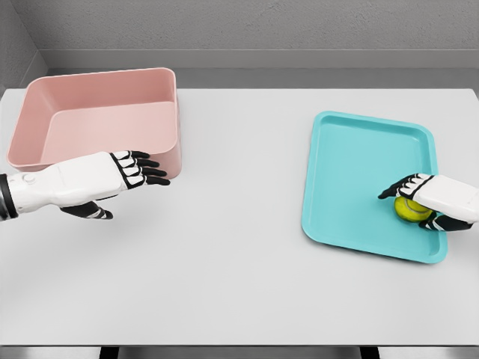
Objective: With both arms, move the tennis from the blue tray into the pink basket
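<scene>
1. Right hand (434, 200) wraps its fingers over the tennis ball (410, 209), low on the blue tray (352, 157), close to the right rim.
2. Left hand (112, 179) hovers with fingers stretched flat, gripping nothing, just in front of the pink basket (97, 112).
3. Wide bare white table (239, 247) lies between tray and basket.

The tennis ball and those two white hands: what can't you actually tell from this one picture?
- Tennis ball, head view: the right hand covers its right side, so how firmly it is gripped stays uncertain.
- Right arm, head view: cut off by the picture's right edge.
- Pink basket, head view: the left hand hides part of its front wall.
- Blue tray, head view: the right hand hides part of its floor.
</scene>
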